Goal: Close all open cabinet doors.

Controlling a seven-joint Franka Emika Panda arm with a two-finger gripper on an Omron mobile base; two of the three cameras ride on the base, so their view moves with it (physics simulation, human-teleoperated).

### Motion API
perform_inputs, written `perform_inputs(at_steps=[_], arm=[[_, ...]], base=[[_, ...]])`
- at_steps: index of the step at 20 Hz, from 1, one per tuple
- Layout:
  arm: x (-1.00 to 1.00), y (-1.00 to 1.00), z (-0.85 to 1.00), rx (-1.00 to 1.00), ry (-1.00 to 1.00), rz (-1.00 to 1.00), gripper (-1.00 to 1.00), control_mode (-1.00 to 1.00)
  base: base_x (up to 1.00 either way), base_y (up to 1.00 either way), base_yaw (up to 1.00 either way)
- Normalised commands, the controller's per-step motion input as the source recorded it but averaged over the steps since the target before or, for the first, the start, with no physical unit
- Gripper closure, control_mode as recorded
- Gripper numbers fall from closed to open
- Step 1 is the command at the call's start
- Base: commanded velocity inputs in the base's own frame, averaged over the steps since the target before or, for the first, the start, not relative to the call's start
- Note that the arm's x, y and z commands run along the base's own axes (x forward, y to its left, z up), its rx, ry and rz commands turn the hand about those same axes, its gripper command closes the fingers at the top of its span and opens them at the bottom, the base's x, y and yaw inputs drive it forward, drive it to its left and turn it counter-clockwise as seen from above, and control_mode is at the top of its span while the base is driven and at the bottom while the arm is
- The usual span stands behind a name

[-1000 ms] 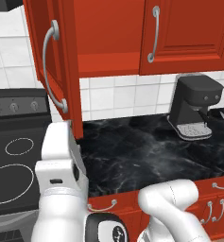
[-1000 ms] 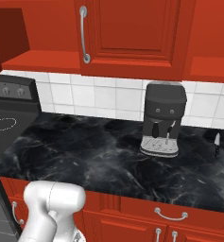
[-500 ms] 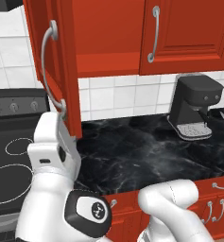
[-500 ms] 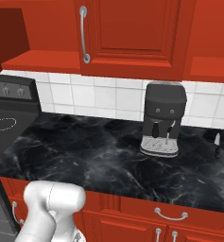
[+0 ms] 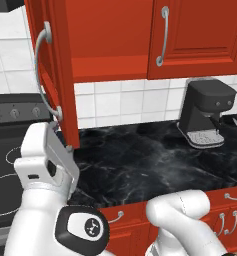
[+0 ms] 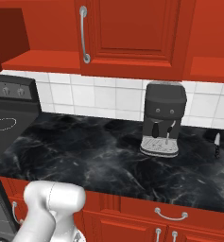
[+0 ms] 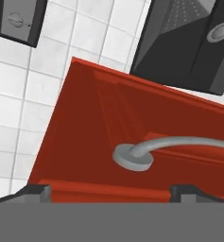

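Open door: the leftmost cabinet door [image 5: 52,75] stands swung out from the wall cabinet, nearly edge-on in the left base view, its curved silver bar handle [image 5: 41,72] facing left toward the stove [image 5: 10,150].
Closed door: the neighbouring cabinet door [image 6: 132,33] lies flush, its handle [image 6: 83,34] vertical.
Change: over the last second the arm has risen along the open door's lower corner; the hand now sits higher and nearer the handle's lower mount than before. The door itself has swung slightly further open.
Meaning: this looks like the approach to a push, with closing not yet begun.
Gripper: the gripper [image 7: 108,191] has its fingers spread wide with nothing between them; in the hand view the fingertips [image 7: 35,191] straddle the door's bottom edge just below the handle's mount [image 7: 132,157].
Contact: whether the tips touch the door cannot be told.
Hidden: the cabinet's interior, the door's top and hinge side are cut off.
Bystanders: a coffee machine [image 6: 163,118] stands on the black marble counter [image 6: 85,156], well apart from the work.
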Motion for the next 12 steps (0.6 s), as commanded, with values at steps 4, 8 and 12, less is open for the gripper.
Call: perform_inputs(at_steps=[4, 8, 12], arm=[[0.62, 0.02, 0.00, 0.00, 0.00, 0.00, -1.00, -1.00], [0.77, -0.09, 0.00, 0.01, 0.10, -0.01, -1.00, -1.00], [0.74, -0.50, -0.08, 0.08, 0.17, 0.00, -1.00, -1.00]], base=[[0.00, 0.00, 0.00], [0.00, 0.00, 0.00], [0.00, 0.00, 0.00]])
